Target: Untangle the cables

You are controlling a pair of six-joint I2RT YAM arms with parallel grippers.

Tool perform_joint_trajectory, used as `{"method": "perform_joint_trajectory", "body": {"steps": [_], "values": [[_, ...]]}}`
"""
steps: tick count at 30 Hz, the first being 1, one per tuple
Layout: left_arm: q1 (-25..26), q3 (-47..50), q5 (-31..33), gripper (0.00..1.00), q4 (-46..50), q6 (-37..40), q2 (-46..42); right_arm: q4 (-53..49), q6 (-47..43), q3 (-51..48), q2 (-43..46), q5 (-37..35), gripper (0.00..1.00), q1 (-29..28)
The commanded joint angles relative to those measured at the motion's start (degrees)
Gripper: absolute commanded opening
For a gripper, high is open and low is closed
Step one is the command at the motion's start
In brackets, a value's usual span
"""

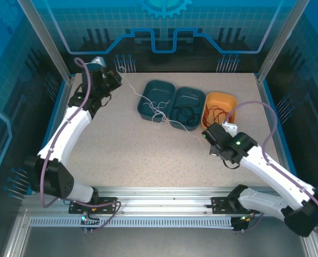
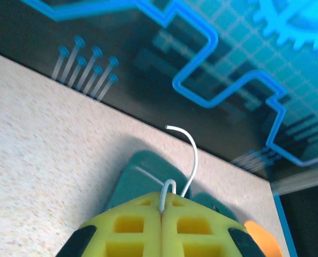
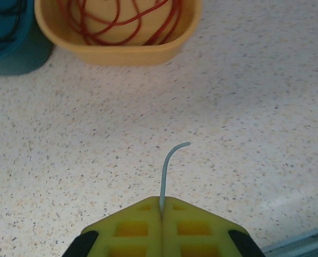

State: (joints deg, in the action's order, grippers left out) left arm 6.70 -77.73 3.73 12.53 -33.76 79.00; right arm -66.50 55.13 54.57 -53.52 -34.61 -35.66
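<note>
The left fingers point(image 2: 137, 222) are clenched on the white cable point(image 2: 192, 155) over the far left corner of the counter point(image 1: 126, 155), with a short curled end poking out past their yellow tips. From there the wire runs across the left teal tray point(image 1: 156, 93), snarls in a small knot by that tray's near right corner, and reaches the right fingers point(image 3: 191, 225), which are clamped on its other end low over the counter near the orange tray point(image 3: 116, 51). The red cable point(image 3: 121, 21) lies coiled in the orange tray and the black cable point(image 1: 183, 112) in the middle teal tray point(image 1: 193, 96)
</note>
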Motion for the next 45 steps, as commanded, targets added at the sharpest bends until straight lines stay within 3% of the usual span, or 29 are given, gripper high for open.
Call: {"method": "perform_joint_trajectory", "body": {"steps": [1,6,9,14,19,20,21,24,28,33,45], "values": [[-3.34,2.32,5.42,0.0,1.51,2.28,-7.08,-6.32,1.11,-1.71,5.01,-1.69,0.0,3.49],[-9.4,4.09,6.0,0.0,3.72,1.35,-10.66,-7.49,-1.3,-2.95,10.43,-0.42,0.0,8.48],[-10.21,5.49,4.76,0.0,3.1,1.1,-11.88,-6.45,-2.68,-3.39,11.37,1.2,0.0,9.82],[-9.38,8.91,-8.02,0.0,-0.9,-0.73,-12.82,5.52,-8.67,-6.81,10.12,12.15,0.0,9.28],[-2.84,9.48,-16.33,0.0,-0.39,0.65,-13.6,17.63,-13.6,-8.22,4.22,20.14,0.0,5.24],[-1.57,9.07,-17.08,0.0,0.0,0.71,-13.78,19.81,-14.66,-8.17,2.76,20.92,0.04,3.9],[-0.59,8.59,-17.8,0.0,0.12,0.82,-13.96,21.2,-15.37,-8.01,1.54,21.06,0.14,2.65],[1.93,6.45,-19.7,0.0,0.57,1.15,-14.96,25.03,-17.68,-7.24,-2.16,21.76,0.54,0.52],[3.75,2.73,-22.99,0.0,-0.11,0.71,-15.75,30.62,-20.13,-6.93,-5.6,24.6,0.74,-0.52],[5.43,-1.78,-26.4,0.0,-2.16,-1.22,-15.41,45.25,-25.93,-8.76,-7.41,25.95,0.86,-5.38],[9.41,-19.93,-31.3,0.0,-0.26,-1.16,-8.07,64.9,-31.09,-1.12,-23.02,26.96,0.97,-10.6]]}}
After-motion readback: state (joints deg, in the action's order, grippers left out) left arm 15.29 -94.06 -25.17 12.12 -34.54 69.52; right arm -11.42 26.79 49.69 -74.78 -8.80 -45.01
